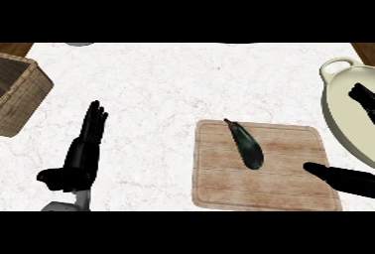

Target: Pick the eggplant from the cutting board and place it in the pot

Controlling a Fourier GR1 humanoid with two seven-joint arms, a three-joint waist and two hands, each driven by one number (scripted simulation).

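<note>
Lying untouched on the cutting board [264, 171], the eggplant [247, 145] has not yet been picked up, so the whole task looks to be ahead: grasp, carry, place. The right robot hand [344, 178] shows dark fingers over the board's right edge, near the eggplant but apart from it; whether they are spread or curled I cannot tell. The left robot hand [81, 154] rests open on the counter [161, 84]. The cream pot [344, 111] stands at right, the right hand's fingers over it. A wicker basket [18, 92] sits at left.

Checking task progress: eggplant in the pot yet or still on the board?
Still on the board. The eggplant lies flat on the cutting board, apart from the pot at right; neither hand touches it.
</note>
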